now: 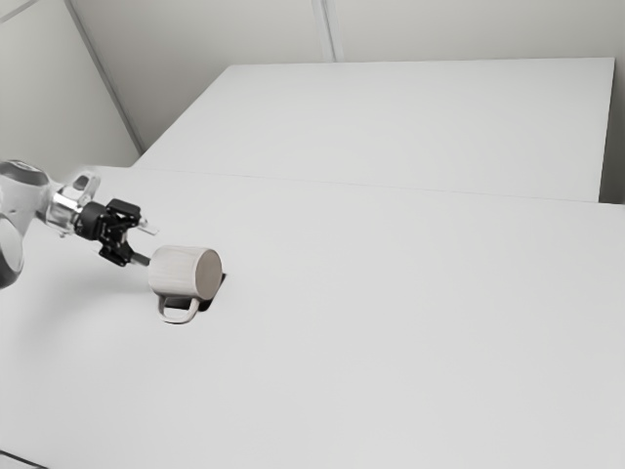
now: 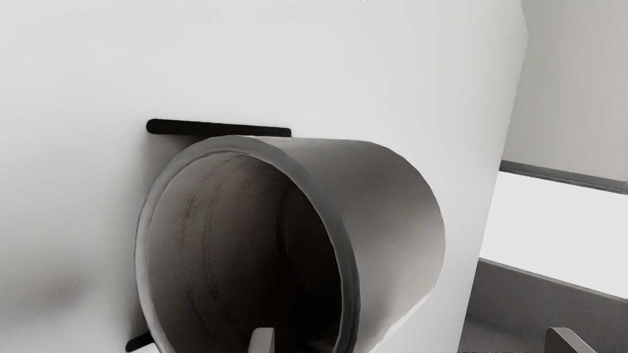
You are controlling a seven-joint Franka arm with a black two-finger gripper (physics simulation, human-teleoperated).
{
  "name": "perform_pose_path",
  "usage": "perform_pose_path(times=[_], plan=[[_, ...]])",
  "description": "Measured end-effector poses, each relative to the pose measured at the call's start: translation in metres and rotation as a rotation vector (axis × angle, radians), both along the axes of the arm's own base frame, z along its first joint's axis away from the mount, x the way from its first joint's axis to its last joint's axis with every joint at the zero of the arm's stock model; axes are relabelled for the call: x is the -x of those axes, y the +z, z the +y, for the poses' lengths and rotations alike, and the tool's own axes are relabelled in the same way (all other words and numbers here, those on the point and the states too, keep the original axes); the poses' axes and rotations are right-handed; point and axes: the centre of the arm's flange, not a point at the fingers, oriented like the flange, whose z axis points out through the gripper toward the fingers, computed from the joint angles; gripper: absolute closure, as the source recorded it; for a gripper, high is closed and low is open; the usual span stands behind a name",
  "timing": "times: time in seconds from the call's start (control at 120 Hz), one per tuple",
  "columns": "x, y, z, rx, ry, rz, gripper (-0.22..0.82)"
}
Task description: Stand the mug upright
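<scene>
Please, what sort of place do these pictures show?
Probably a plain robotics lab or test room, simulated: a robot arm reaches over a wide white table, pale walls stand behind it, and a mug lies on its side as a test object.

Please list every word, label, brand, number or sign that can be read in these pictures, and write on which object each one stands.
There are none: no readable text on the mug, the gripper or the table. The brownish streaks inside the mug form no letters.
</scene>
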Motion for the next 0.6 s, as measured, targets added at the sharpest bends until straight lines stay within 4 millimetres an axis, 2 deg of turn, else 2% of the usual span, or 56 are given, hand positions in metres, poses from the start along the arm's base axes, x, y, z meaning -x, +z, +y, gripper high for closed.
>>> perform_pose_path(times=[0.217,0.333,0.367,0.5,0.6], plan=[[-0.003,-0.036,-0.008,0.116,0.004,-0.116,0.0],[-0.001,-0.04,-0.014,0.168,-0.004,-0.17,0.0],[0.0,-0.04,-0.015,0.176,-0.009,-0.184,0.05],[0.001,-0.038,-0.018,0.194,-0.034,-0.23,0.41],[0.002,-0.037,-0.019,0.201,-0.049,-0.255,0.58]])
